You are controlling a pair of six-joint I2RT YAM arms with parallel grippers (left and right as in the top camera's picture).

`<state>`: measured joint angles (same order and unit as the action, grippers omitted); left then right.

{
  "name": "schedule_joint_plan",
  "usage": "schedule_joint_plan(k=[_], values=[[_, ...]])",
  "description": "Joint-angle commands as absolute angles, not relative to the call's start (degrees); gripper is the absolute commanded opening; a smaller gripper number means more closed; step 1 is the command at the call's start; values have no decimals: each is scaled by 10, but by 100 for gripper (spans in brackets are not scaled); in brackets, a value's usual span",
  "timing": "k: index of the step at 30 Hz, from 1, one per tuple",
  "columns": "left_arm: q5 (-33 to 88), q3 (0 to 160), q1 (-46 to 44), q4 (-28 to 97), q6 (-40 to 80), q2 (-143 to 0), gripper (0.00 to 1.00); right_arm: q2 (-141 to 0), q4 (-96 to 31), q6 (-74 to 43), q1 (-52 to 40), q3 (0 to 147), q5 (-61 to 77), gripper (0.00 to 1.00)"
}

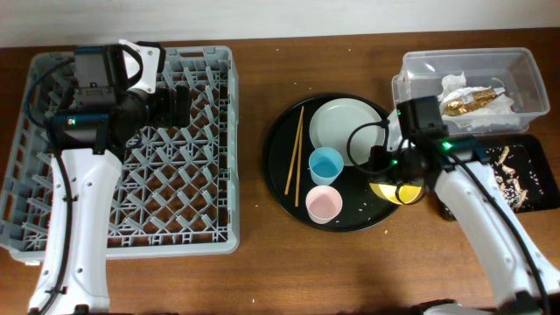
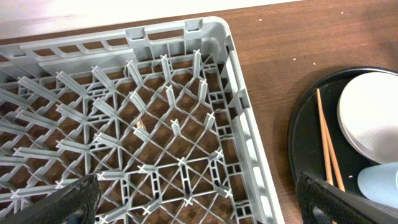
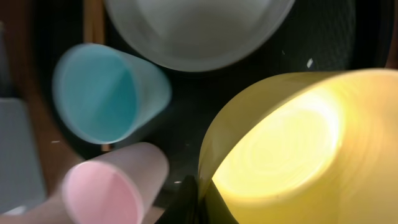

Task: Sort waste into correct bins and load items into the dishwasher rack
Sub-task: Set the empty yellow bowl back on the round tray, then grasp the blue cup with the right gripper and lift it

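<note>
Overhead, right gripper (image 1: 394, 179): closed on rim of yellow bowl (image 1: 398, 194), lower right of round black tray (image 1: 278, 175).
Left gripper (image 1: 181, 102): spread wide, empty, above rack (image 1: 175, 201).

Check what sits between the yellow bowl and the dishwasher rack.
The yellow bowl is at the round tray's right side. Leftward toward the dishwasher rack stand the blue cup and pink cup, upright, then the chopsticks lying on the tray. The left gripper hangs over the rack's far half.
</note>
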<state>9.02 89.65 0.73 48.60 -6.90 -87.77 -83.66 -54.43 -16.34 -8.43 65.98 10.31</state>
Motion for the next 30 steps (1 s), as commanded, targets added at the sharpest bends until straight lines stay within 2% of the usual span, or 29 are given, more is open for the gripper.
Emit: schedule_joint_plan(k=[1,4,5,7,8,13,15,20,22,26,28,30], values=[[92,907,9,485,-78,-882,99,-896,-538,-170,-110,662,79,4],[92,907,9,485,-78,-882,99,-959,-521,-170,-143,662,79,5],[92,907,9,485,-78,-882,99,-967,-514,-170,-147,662,85,8],[92,907,9,485,-78,-882,99,-968,-506,-170,-147,662,88,42],[92,907,9,485,-78,-882,99,-968,-506,-171,-146,663,96,47],[112,907,9,485,-78,-882,99,-952,-613,-168,-96,793,133,49],[128,907,9,485,-78,-882,99,-952,-622,-168,-98,830,133,52],[178,888,2,491,-52,-883,99,-957,-605,-171,-99,837,133,52],[230,865,-34,491,-2,-910,98,-965,-605,-171,-99,837,133,52],[230,862,-131,469,3,-990,97,-965,-607,-184,-99,837,133,52],[212,864,-135,461,5,-993,97,-979,-595,-198,-112,835,133,50],[212,871,-124,460,30,-993,97,-1008,-587,-207,-136,835,133,43]])
